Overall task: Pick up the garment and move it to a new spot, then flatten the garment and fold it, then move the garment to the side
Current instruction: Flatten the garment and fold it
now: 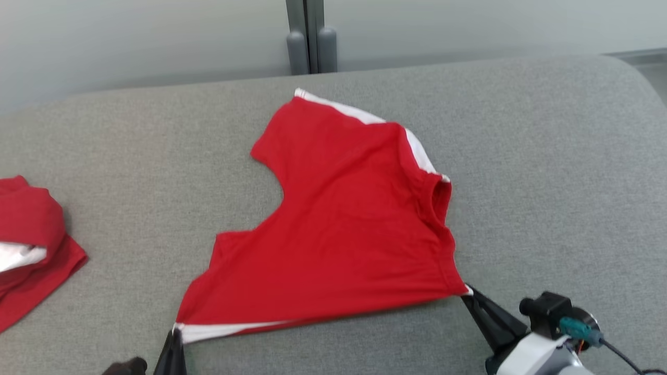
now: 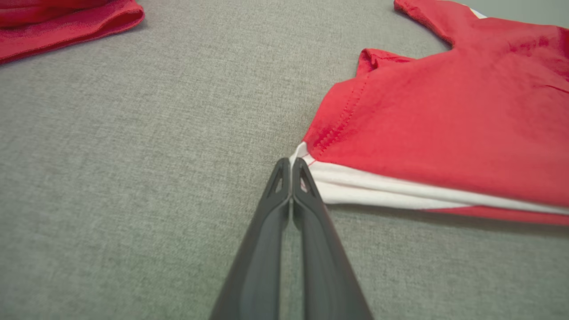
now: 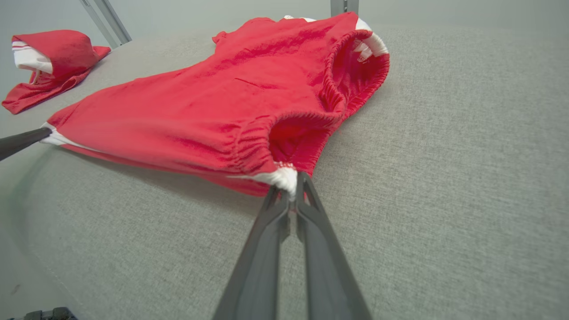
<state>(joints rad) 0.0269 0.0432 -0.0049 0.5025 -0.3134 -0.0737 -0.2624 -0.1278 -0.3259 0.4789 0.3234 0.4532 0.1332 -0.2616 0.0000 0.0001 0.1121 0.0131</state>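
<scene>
Both grippers (image 2: 291,162) (image 3: 291,180) tight on garment (image 1: 338,219) corners

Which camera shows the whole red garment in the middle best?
The head view: the red garment lies whole, spread out. The left wrist view has its near corner and white stripe; the right wrist view looks along it from the waistband.

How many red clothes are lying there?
2. The spread garment lies in the middle, its corners pinched by the left gripper and right gripper. The bunched garment sits at the left edge. Others may be hidden.
</scene>
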